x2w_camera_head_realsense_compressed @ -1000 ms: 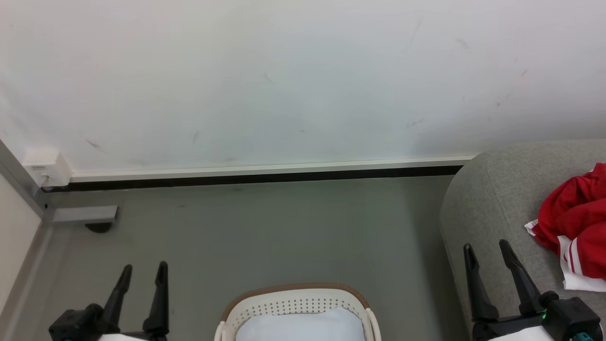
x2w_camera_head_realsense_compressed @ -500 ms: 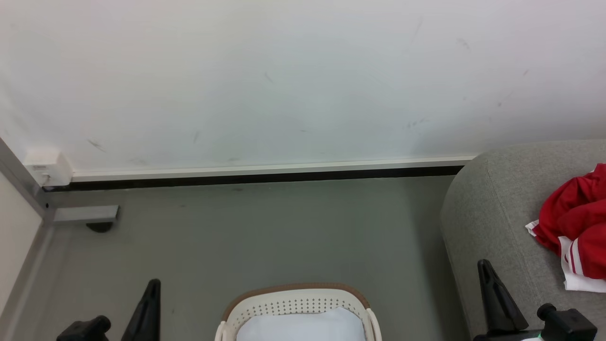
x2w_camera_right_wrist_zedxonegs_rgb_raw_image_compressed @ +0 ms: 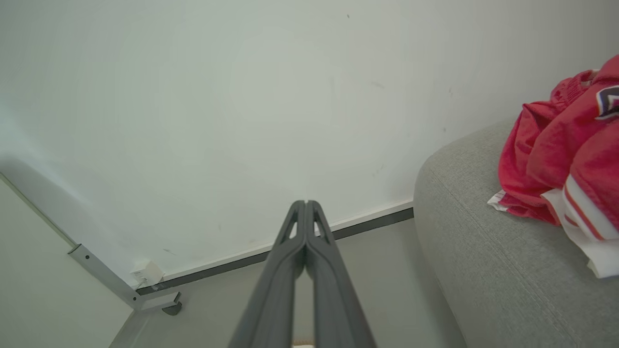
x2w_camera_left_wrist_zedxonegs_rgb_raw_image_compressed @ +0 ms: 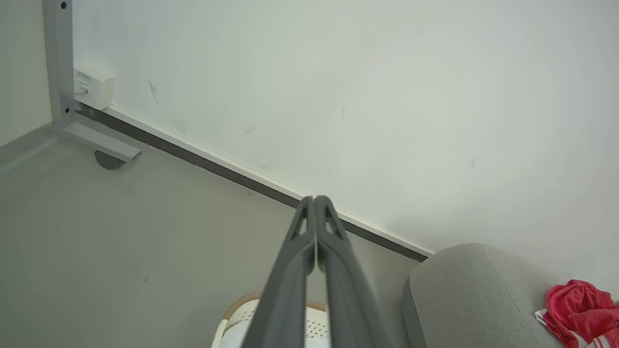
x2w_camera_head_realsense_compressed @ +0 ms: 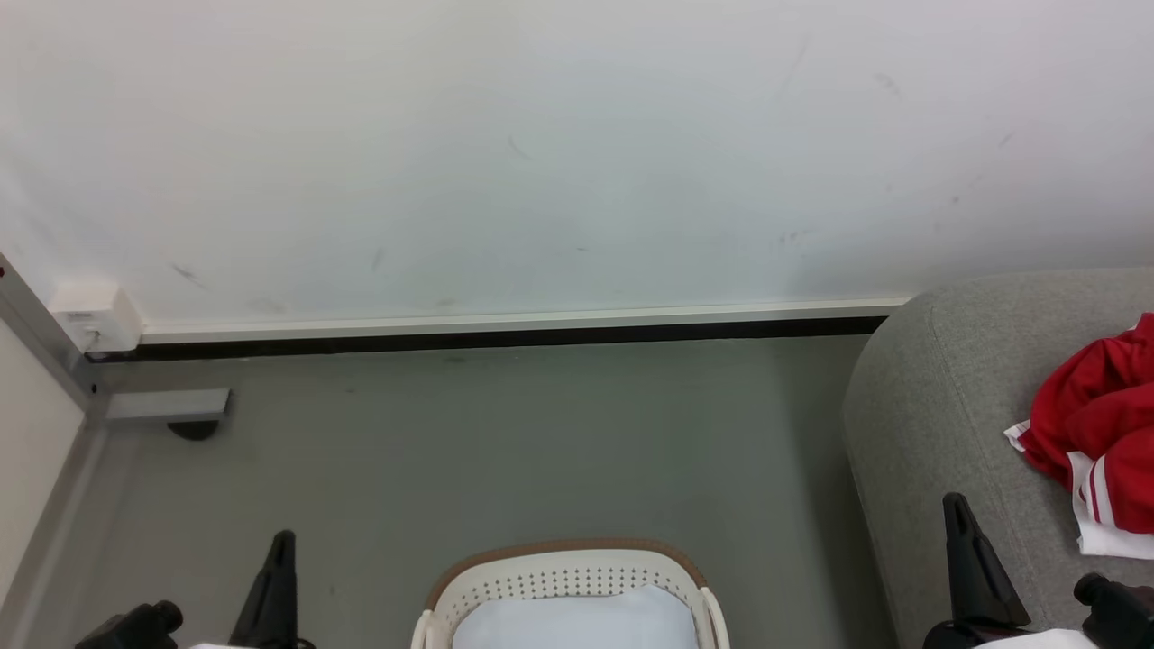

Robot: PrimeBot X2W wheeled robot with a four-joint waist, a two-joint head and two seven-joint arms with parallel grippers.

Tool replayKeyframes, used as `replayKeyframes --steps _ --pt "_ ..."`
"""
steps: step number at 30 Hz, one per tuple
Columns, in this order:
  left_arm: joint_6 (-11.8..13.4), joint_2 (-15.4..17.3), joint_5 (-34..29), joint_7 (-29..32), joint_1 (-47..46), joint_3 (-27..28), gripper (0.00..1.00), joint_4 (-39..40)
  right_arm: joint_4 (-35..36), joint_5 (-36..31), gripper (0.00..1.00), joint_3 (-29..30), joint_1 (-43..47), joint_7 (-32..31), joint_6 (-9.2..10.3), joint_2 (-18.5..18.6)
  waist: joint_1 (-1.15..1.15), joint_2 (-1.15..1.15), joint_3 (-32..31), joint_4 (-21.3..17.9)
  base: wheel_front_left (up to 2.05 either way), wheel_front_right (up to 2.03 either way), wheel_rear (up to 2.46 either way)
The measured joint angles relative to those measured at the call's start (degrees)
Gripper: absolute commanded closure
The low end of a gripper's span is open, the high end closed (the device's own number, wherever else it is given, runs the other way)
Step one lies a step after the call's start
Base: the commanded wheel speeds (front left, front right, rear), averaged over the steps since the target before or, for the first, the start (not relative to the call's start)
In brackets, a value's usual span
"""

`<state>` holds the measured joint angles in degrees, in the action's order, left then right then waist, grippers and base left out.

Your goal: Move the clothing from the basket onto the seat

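Both closed: left gripper (x2w_camera_left_wrist_zedxonegs_rgb_raw_image_compressed: 315, 199), right gripper (x2w_camera_right_wrist_zedxonegs_rgb_raw_image_compressed: 306, 203); floor (x2w_camera_head_realsense_compressed: 775, 505) separates basket (x2w_camera_head_realsense_compressed: 563, 548), seat (x2w_camera_head_realsense_compressed: 938, 397).

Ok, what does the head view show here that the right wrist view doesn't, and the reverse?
Head view: the oval white perforated plastic basket with tan rim and pale lining, and the left hand. Right wrist view: black-and-white print on the red white-trimmed clothing. Both: that clothing lying on the light-grey fabric seat, and the shut right hand.
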<state>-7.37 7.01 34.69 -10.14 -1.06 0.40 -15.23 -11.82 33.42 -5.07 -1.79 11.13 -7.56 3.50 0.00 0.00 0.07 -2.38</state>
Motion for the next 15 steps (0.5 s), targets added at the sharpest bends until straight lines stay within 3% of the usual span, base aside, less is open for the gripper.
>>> replayKeyframes --steps 15 --pt "0.0 -0.9 12.1 3.3 -1.0 1.2 1.00 0.2 -0.4 13.1 1.00 1.5 -0.5 -2.9 0.00 0.4 0.00 0.00 0.0 0.3 0.00 0.00 0.00"
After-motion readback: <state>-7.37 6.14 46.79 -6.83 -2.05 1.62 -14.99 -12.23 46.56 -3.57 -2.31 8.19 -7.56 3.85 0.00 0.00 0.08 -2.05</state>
